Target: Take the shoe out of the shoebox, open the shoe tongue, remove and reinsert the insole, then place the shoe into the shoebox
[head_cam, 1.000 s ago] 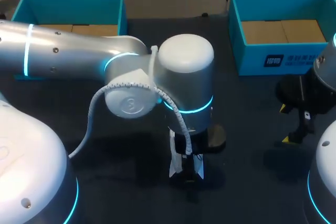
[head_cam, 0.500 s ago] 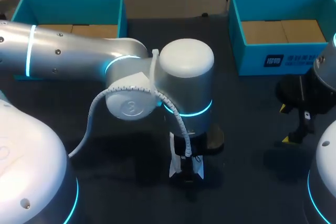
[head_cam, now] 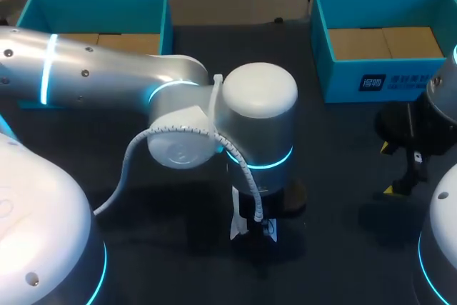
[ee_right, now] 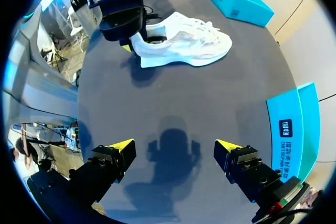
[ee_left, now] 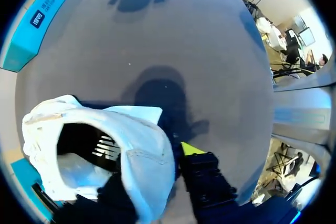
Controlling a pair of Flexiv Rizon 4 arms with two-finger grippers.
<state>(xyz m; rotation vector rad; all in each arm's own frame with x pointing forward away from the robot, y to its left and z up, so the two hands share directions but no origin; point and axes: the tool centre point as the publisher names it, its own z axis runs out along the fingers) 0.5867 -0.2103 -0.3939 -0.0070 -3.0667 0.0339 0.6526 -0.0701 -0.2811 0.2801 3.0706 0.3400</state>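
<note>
L hand [ee_left: 160, 169] clamps shoe [ee_right: 184, 45] heel, one tip hidden by collar; R hand [ee_right: 174, 145] spread, empty.

Robotics laboratory, shown by the left arm [head_cam: 100, 80] and right arm [head_cam: 443, 262] with glowing joint rings over a dark worktop [head_cam: 335, 191]

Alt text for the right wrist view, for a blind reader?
A white sneaker lies upright on the dark table, the left end effector pinching its heel. The right end effector hovers open nearer; a teal shoebox sits beyond the shoe.
</note>
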